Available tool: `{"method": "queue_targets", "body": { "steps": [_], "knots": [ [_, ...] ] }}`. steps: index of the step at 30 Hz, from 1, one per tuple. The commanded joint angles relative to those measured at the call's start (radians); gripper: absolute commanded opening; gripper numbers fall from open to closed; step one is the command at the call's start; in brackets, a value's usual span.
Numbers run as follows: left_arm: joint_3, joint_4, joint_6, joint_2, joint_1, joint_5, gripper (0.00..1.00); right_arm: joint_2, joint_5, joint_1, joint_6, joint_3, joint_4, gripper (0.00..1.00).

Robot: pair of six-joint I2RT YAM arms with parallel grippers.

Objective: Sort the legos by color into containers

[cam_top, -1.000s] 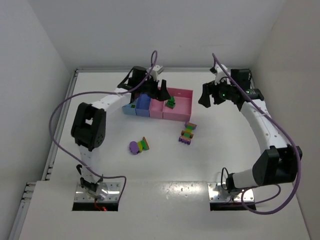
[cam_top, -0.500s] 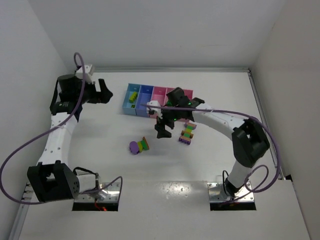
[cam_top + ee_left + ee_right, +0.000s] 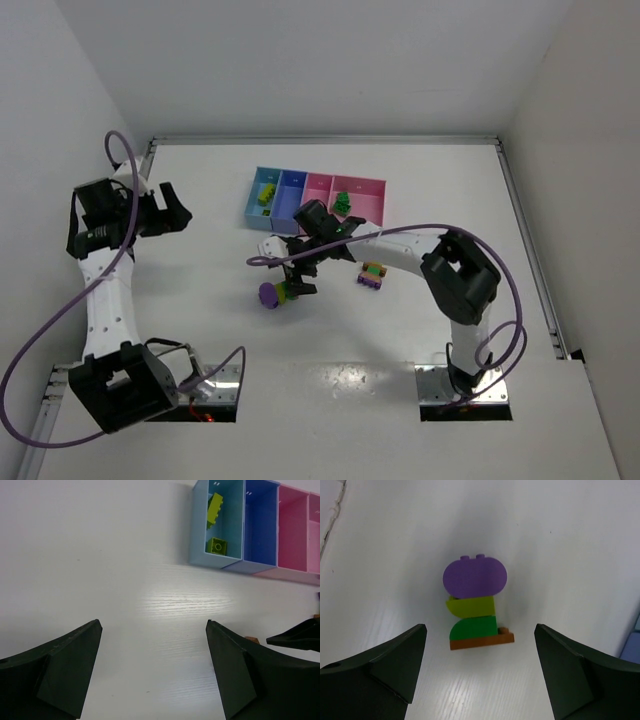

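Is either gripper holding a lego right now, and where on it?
Nothing is held. Both jaws open: right gripper hovers over the purple-ended lego strip, left gripper over the table.

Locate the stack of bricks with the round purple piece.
In the top view the stack lies on the table slightly left of centre, directly under the open right gripper, nearer the arms than the containers.

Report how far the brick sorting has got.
Done: two yellow-green bricks lie in the light blue bin; a green piece sits in a pink bin. In hand: nothing; the right fingers hang open over the purple-topped stack. Left: that stack and another stack on the table.
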Motion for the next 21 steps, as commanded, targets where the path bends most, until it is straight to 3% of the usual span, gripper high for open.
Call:
{"method": "queue_targets", "body": {
  "steps": [1,21],
  "knots": [
    [-0.007,-0.034,0.047,-0.023,0.035,0.035,0.92,0.021,-0.022,0.027,-0.051,0.053,0.069,0.89],
    [-0.026,-0.063,0.124,0.025,0.101,0.132,0.92,0.215,0.019,0.081,-0.091,0.142,0.0,0.85]
  ]
}}
